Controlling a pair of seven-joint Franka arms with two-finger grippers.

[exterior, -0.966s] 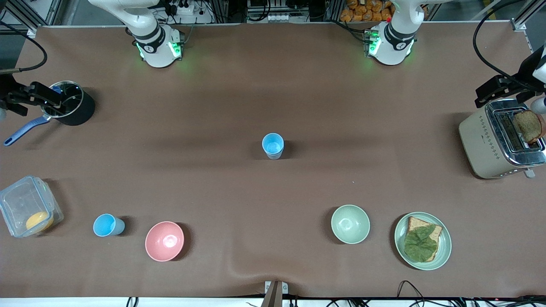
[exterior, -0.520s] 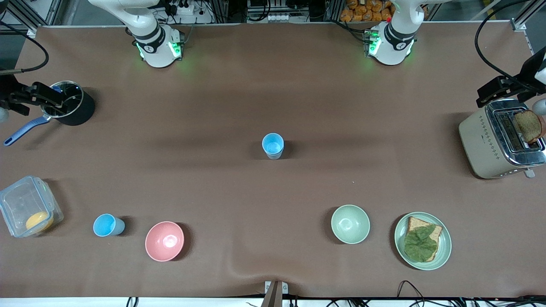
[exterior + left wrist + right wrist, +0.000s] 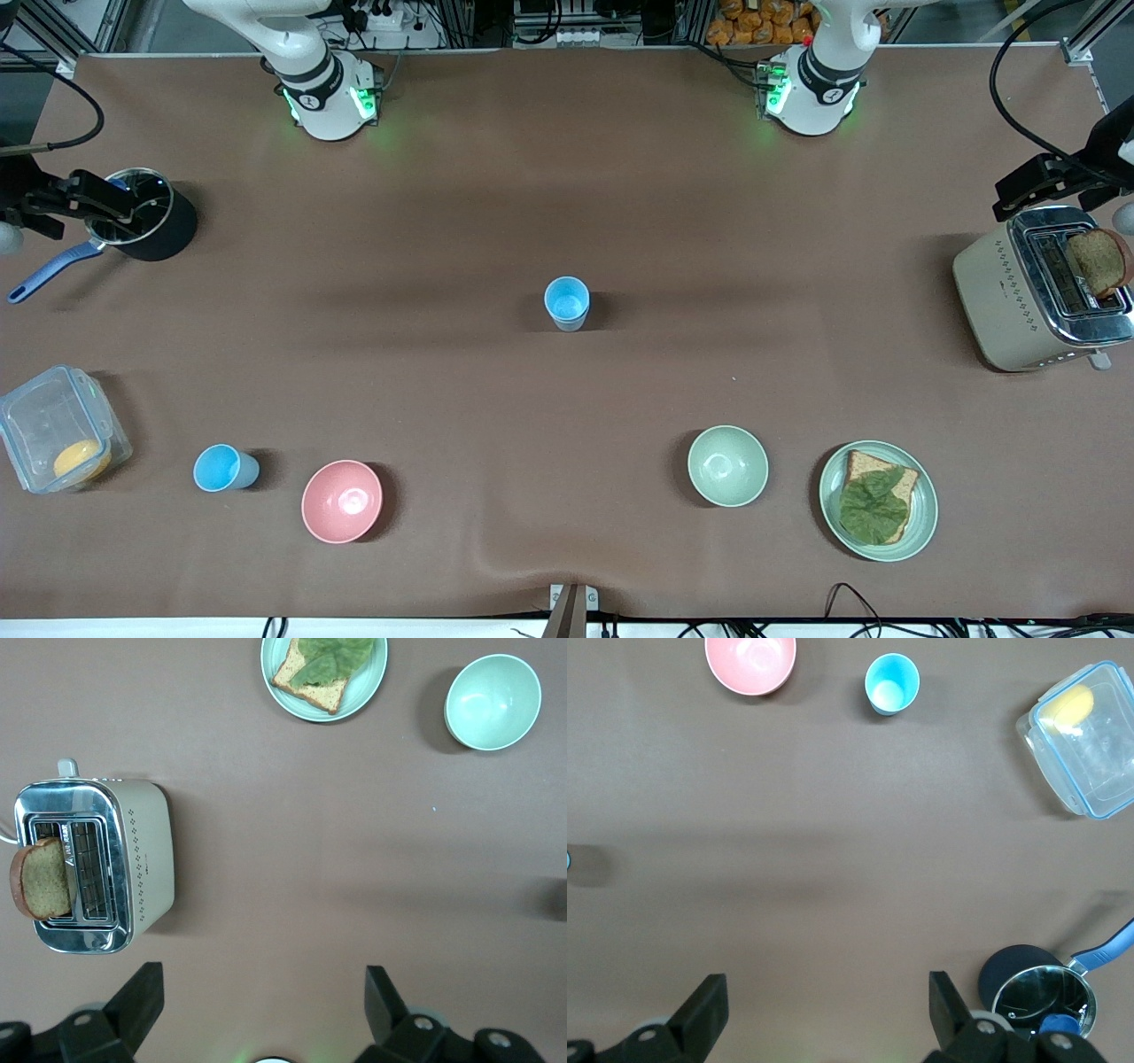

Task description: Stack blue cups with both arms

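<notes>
A bright sky-blue cup point(image 3: 226, 468) stands upright near the front edge toward the right arm's end, beside the pink bowl; it also shows in the right wrist view point(image 3: 891, 684). A duller grey-blue cup point(image 3: 567, 303) stands upright at the table's middle. My right gripper point(image 3: 111, 206) hangs open and empty over the black pot, far from both cups; its wrist view point(image 3: 826, 988) shows bare table between the jaws. My left gripper point(image 3: 1010, 190) hangs open and empty beside the toaster; its wrist view point(image 3: 262, 983) shows bare table between the jaws.
A pink bowl point(image 3: 342, 501), a pale green bowl point(image 3: 727, 465) and a plate point(image 3: 924, 514) with toast and lettuce line the front. A toaster point(image 3: 992, 292) holding bread, a black pot point(image 3: 168, 232) and a clear lidded box point(image 3: 35, 425) stand at the table's ends.
Both grippers have shifted very slightly to the right in the front view. The cups have not moved.
</notes>
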